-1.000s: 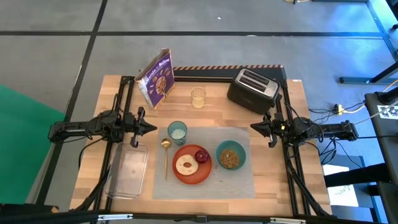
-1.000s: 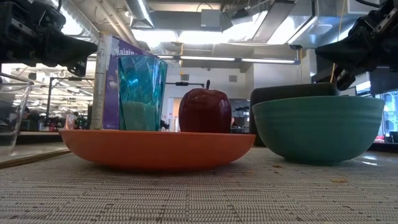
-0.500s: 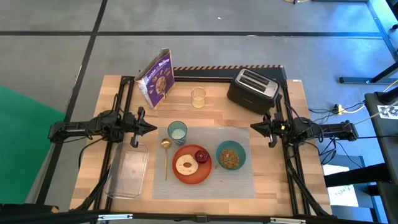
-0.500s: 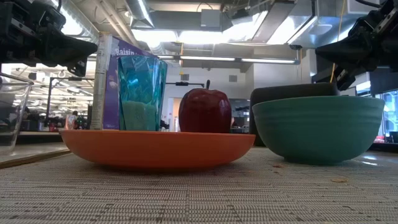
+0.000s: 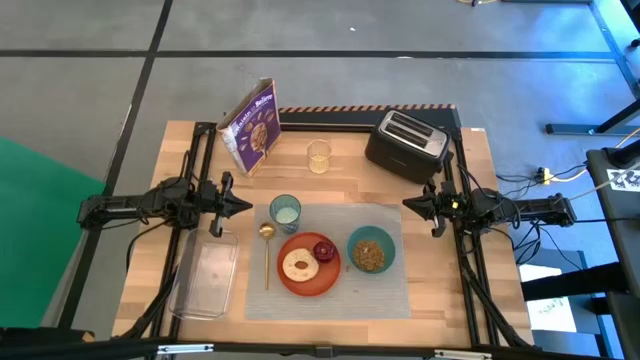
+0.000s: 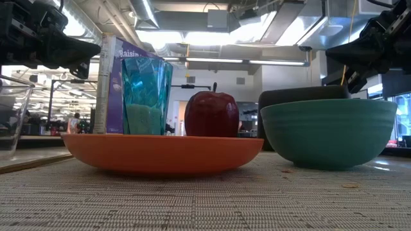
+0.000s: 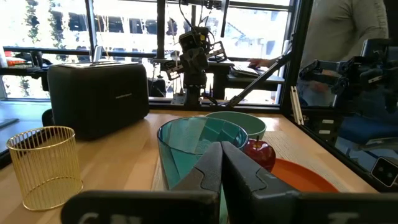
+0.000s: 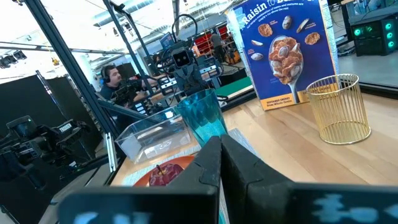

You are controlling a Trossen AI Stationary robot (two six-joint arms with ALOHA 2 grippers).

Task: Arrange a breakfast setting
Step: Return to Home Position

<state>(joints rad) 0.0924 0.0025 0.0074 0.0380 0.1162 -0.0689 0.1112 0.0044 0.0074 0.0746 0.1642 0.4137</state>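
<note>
A grey placemat (image 5: 390, 290) lies at the table's near middle. On it stand an orange plate (image 5: 312, 283) with a bagel (image 5: 299, 265) and a red apple (image 5: 325, 249), a teal bowl (image 5: 371, 251) of brown cereal, a pale blue cup (image 5: 285, 211) and a gold spoon (image 5: 266, 250). My left gripper (image 5: 248, 204) is shut and empty, left of the cup. My right gripper (image 5: 406, 205) is shut and empty, above the mat's right edge.
A purple cereal box (image 5: 251, 128), a gold wire cup (image 5: 318, 157) and a black toaster (image 5: 405, 145) stand along the far side. A clear plastic tray (image 5: 207, 279) lies left of the mat. A person shows beyond the table in the left wrist view (image 7: 339, 25).
</note>
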